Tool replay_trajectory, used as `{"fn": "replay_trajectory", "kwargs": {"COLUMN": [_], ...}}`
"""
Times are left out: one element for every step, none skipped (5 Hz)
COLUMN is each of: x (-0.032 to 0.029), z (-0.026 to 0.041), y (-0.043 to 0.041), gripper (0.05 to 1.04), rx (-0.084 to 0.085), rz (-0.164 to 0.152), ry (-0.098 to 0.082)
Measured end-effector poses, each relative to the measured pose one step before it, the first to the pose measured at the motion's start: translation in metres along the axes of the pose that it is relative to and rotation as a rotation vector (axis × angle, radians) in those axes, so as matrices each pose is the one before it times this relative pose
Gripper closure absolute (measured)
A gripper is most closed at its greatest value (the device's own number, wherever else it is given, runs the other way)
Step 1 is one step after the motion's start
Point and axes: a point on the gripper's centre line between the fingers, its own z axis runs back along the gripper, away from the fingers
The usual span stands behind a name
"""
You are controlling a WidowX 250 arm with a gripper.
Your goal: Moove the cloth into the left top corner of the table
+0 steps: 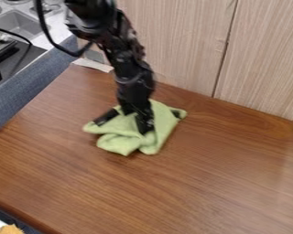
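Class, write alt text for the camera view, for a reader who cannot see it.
The open black claw of a robot arm is down at a crumpled light green cloth on a brown wood-grain table. Pale wood-grain panels stand behind the table, and a grey sink shows at the upper left.

So the cloth (123,138) is a light green one, plain looking, and it's pretty crumpled, all bunched into loose folds rather than lying flat. One floppy end pokes out to the left, another corner sticks out toward the upper right, and the bottom edge kinda droops into a couple of rounded lobes. It's lying on the brown wood-grain table (222,183), in the upper part, a bit left of the middle of the view. It's well apart from the table's top left corner.
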Motion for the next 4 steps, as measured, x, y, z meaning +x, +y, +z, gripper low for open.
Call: {"fn": "replay_trajectory", "kwargs": {"x": [-0.00952,-0.0111,-0.01322,-0.01096], "z": [0.00113,-0.00031,0.00101,0.00079], "y": [0.02788,0.02975,0.02928,0.01112], "gripper": [0.083,0.083,0.083,0.084], "rx": [0.0214,0.0182,0.027,0.0065], "rz": [0.0652,0.0772,0.0791,0.0586], "ry": [0.0054,0.0088,0.0072,0.0161]}}
